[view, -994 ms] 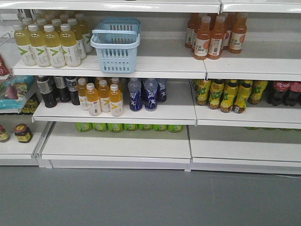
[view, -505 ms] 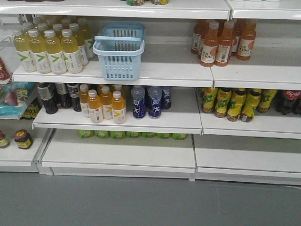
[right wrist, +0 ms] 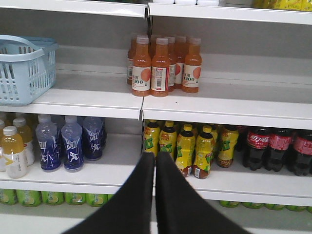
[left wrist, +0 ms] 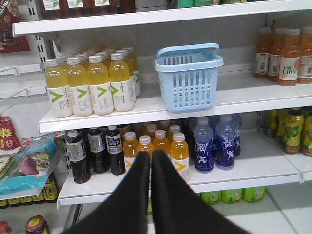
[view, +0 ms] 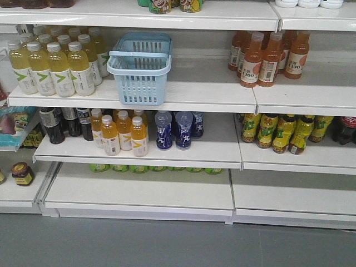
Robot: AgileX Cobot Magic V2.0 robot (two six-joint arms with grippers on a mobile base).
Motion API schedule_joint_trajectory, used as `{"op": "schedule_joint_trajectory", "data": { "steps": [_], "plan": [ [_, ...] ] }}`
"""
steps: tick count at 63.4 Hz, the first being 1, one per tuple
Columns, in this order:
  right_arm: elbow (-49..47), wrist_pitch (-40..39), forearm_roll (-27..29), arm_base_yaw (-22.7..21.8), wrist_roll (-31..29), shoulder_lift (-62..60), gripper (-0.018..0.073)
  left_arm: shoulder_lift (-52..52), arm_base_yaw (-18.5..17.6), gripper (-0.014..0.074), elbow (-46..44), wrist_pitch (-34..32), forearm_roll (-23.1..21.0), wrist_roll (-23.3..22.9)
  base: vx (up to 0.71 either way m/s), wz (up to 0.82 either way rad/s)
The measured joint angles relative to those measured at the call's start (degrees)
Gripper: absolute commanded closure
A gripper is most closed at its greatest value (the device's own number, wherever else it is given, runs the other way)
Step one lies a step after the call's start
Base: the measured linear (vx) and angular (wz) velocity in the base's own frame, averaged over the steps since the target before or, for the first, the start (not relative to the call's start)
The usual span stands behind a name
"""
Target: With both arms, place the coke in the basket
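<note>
The coke (right wrist: 257,145) stands in a short row of red-labelled cola bottles at the far right of the middle shelf (right wrist: 243,187). Its leftmost bottle is just beside a cluster of yellow-labelled drink bottles (right wrist: 187,146), and the row runs out of the right wrist view. It looks like a small, full, capped plastic bottle, so probably fairly heavy for its size, firm under a squeeze, and smooth and round enough to slip or twist. The red label band at mid-body seems the best place to grip, since the neck is narrow and the neighbours crowd in closely. The right gripper (right wrist: 155,155) points at the shelf left of the coke and well short of it, its two black fingers pressed together with nothing between them. The left gripper (left wrist: 150,153) is closed and empty in the same way, aimed at the orange-yellow juice bottles (left wrist: 158,144). The basket (view: 139,69) sits on the shelf above, well apart to the left, with no coke in it. It is probably light and likely to slide if nudged.
</note>
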Motion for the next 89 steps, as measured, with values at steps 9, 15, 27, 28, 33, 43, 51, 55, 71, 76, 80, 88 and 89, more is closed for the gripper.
{"op": "schedule_joint_trajectory", "data": {
  "steps": [9, 15, 27, 28, 33, 43, 51, 55, 71, 76, 80, 88, 89],
  "plan": [
    [0.0, 0.0, 0.0, 0.0, 0.0, 0.0, 0.0561, 0.0, 0.0, 0.0603, 0.0, 0.0, 0.0, 0.0, 0.12, -0.03],
    [0.0, 0.0, 0.0, 0.0, 0.0, 0.0, 0.0561, 0.0, 0.0, 0.0603, 0.0, 0.0, 0.0, 0.0, 0.13, -0.03],
    [0.0, 0.0, 0.0, 0.0, 0.0, 0.0, 0.0561, 0.0, 0.0, 0.0603, 0.0, 0.0, 0.0, 0.0, 0.13, -0.03],
    [0.0, 0.0, 0.0, 0.0, 0.0, 0.0, 0.0561, 0.0, 0.0, 0.0603, 0.0, 0.0, 0.0, 0.0, 0.13, -0.03],
    [0.0, 0.0, 0.0, 0.0, 0.0, 0.0, 0.0561, 0.0, 0.0, 0.0603, 0.0, 0.0, 0.0, 0.0, 0.13, -0.03],
    [0.0, 0.0, 0.0, 0.0, 0.0, 0.0, 0.0561, 0.0, 0.0, 0.0603, 0.0, 0.0, 0.0, 0.0, 0.14, -0.03],
    [0.0, 0.0, 0.0, 0.0, 0.0, 0.0, 0.0561, 0.0, 0.0, 0.0603, 0.0, 0.0, 0.0, 0.0, 0.13, -0.03],
    [0.0, 0.0, 0.0, 0.0, 0.0, 0.0, 0.0561, 0.0, 0.0, 0.0603, 0.0, 0.0, 0.0, 0.0, 0.13, -0.03],
    [0.0, 0.0, 0.0, 0.0, 0.0, 0.0, 0.0561, 0.0, 0.0, 0.0603, 0.0, 0.0, 0.0, 0.0, 0.12, -0.03],
    [0.0, 0.0, 0.0, 0.0, 0.0, 0.0, 0.0561, 0.0, 0.0, 0.0603, 0.0, 0.0, 0.0, 0.0, 0.1, -0.02],
    [0.0, 0.0, 0.0, 0.0, 0.0, 0.0, 0.0561, 0.0, 0.0, 0.0603, 0.0, 0.0, 0.0, 0.0, 0.1, -0.02],
    [0.0, 0.0, 0.0, 0.0, 0.0, 0.0, 0.0561, 0.0, 0.0, 0.0603, 0.0, 0.0, 0.0, 0.0, 0.09, -0.02],
    [0.0, 0.0, 0.0, 0.0, 0.0, 0.0, 0.0561, 0.0, 0.0, 0.0603, 0.0, 0.0, 0.0, 0.0, 0.09, -0.02]
  ]
}}
